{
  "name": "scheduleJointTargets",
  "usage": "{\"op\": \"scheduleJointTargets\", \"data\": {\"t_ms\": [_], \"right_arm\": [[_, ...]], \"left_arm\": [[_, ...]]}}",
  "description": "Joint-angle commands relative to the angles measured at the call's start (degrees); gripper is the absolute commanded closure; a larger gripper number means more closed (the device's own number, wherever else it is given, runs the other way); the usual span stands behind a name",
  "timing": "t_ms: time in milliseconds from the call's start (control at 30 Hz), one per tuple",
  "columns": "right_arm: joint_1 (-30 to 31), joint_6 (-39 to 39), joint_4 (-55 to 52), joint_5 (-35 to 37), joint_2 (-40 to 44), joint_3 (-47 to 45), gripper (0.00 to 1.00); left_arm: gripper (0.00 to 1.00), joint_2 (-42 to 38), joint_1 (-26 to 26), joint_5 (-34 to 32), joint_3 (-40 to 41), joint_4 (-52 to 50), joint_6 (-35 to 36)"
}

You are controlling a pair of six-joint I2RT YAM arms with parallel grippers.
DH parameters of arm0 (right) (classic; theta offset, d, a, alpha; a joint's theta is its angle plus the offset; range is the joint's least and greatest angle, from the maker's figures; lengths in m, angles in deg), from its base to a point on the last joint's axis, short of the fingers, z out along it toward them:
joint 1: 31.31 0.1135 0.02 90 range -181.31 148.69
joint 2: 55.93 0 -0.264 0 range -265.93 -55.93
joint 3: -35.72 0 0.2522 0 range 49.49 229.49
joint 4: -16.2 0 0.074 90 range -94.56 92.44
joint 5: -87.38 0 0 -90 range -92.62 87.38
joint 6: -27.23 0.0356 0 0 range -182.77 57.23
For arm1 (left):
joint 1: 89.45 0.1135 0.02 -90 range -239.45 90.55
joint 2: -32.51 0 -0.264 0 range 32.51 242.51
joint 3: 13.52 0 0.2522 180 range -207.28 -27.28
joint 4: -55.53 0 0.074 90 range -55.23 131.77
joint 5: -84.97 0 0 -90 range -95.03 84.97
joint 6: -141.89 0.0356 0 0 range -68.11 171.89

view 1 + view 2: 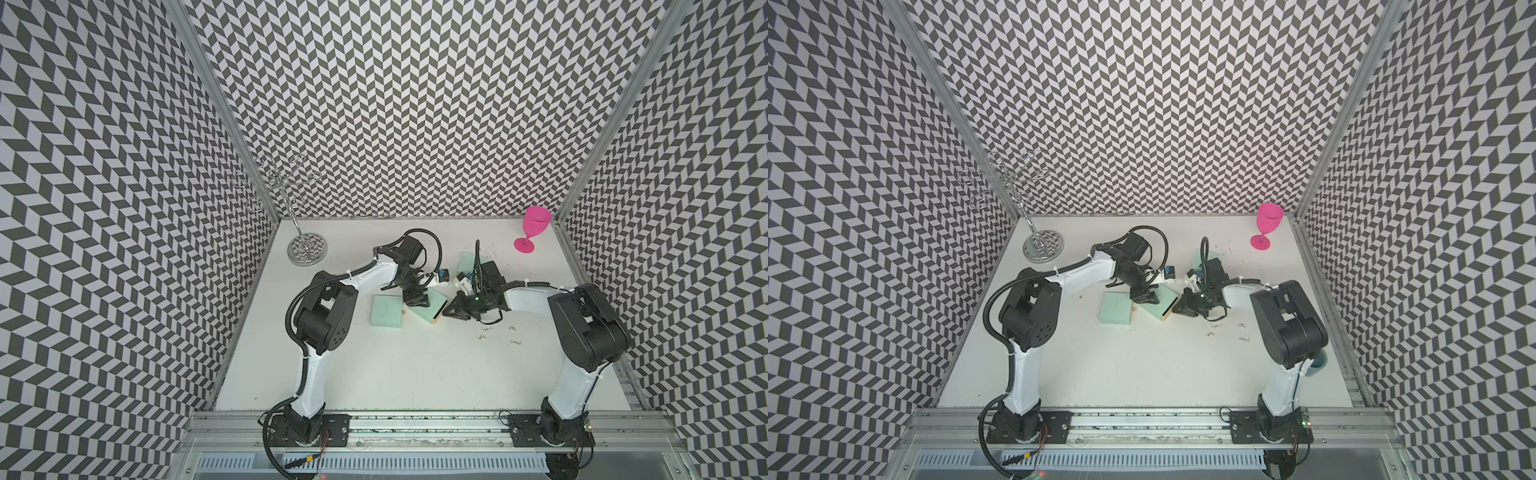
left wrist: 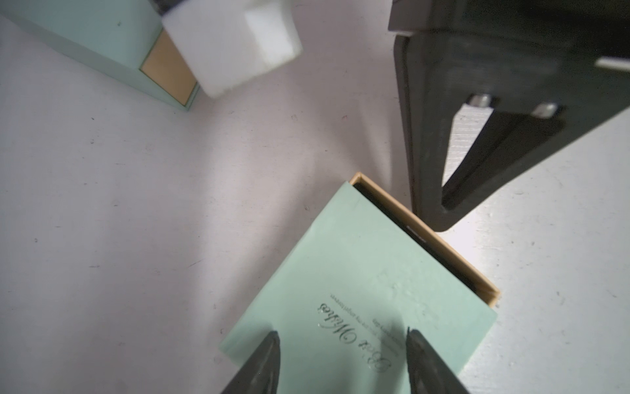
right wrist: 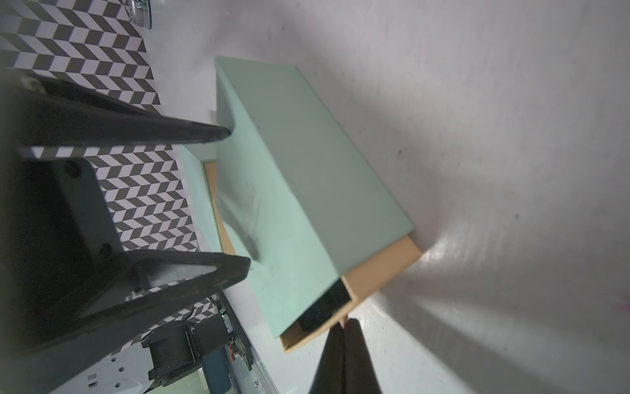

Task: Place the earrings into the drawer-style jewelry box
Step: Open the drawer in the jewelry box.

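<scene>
Top views both show one chrome stand (image 1: 306, 249) well to the back left of the drawer box (image 1: 432, 309), one of three mint boxes on the white table (image 1: 415, 374). A second box (image 1: 388, 311) lies flat just left of the drawer box, close beside it but apart. Two grippers are at the drawer box. The left gripper (image 1: 417, 302) comes down on it from behind. In the right wrist view its two fingers (image 3: 177, 131) are spread apart with their tips on the box's top face, clasping nothing. The tan drawer (image 3: 381, 273) pokes slightly out of the drawer box's right end, showing a dark slit inside. The right gripper (image 1: 446, 312) is at that end, jaws pressed together and tips against the drawer's front edge; whether they pinch a tab there I cannot tell. The third box (image 1: 468, 262) sits behind and right of the drawer box, partly hidden by the right arm. The earrings (image 1: 484, 330) lie loose on the table in front and right of the drawer box, outside it. Four tiny glints can be counted, though they are too small for a sure count. One pink goblet (image 1: 534, 230) stands upright far to the back right of the drawer box.
</scene>
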Motion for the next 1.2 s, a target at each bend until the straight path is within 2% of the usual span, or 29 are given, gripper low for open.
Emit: {"op": "scheduleJointTargets", "data": {"t_ms": [0, 267, 1167], "right_arm": [[-0.4, -0.4, 1.3, 0.4, 1.0, -0.1, 1.00], [-0.8, -2.7, -3.4, 3.6, 4.0, -0.4, 1.00], [-3.1, -4.8, -7.4, 6.8, 11.2, -8.3, 1.00]], "left_arm": [[0.40, 2.4, -0.2, -1.3, 2.1, -2.6, 0.6], [0.40, 2.7, -0.1, -1.2, 2.2, -2.6, 0.7], [0.40, 2.8, 0.1, -0.8, 3.1, -2.0, 0.4]]}}
